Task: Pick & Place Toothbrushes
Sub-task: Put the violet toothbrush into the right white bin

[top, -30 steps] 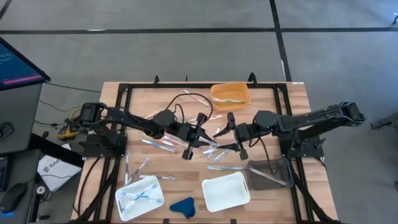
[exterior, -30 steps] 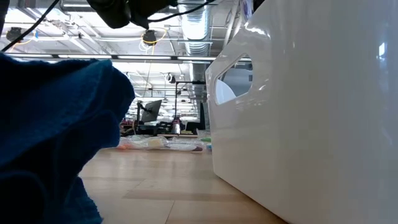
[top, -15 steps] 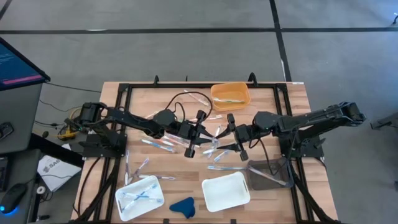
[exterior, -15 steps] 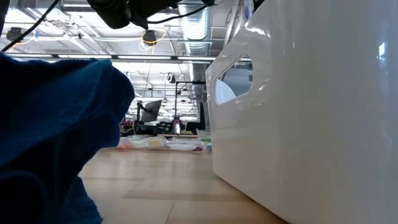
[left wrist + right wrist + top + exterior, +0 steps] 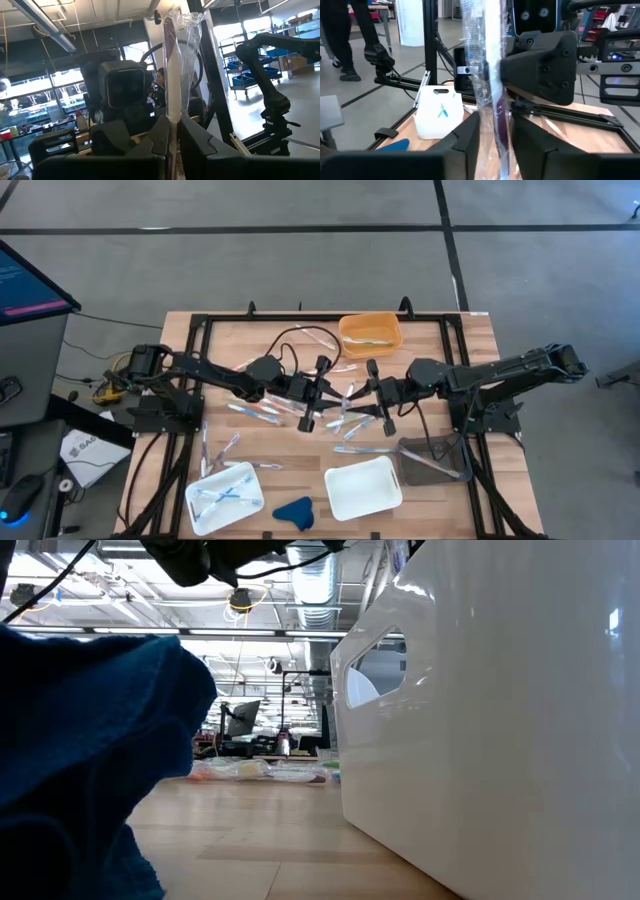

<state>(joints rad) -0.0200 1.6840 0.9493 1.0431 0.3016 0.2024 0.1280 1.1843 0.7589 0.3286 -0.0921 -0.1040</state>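
Toothbrushes (image 5: 262, 411) lie scattered over the middle of the desk (image 5: 470, 340), each in a clear wrapper, with a few more in the white tray (image 5: 225, 498) near the front left corner and one or two in the orange bin (image 5: 370, 333) at the back edge. One wrapped toothbrush (image 5: 171, 75) is the piece in play: we see it standing up between the left gripper (image 5: 314, 393) and its dark fingers (image 5: 155, 137), which are pinched tight on its lower end. The right gripper (image 5: 378, 398) sits just across from it at the desk's middle, and in its wrist view a wrapped toothbrush (image 5: 487, 80) rises between its fingers (image 5: 466, 137), which are narrowed close around it; whether they press on it we cannot tell.

Compared with a second ago, the right gripper has drawn its fingers in from a wide spread, and the two grippers have stayed about where they were over the desk's centre. The left one has stayed clamped throughout. We judge this to be a hand-over or a fresh grasp in progress, so one more brush is about to head for a container. The second white tray (image 5: 363, 488) and the grey tray (image 5: 432, 461) toward the front right, and the blue cloth (image 5: 294, 511) at the front edge, sit as they did before.
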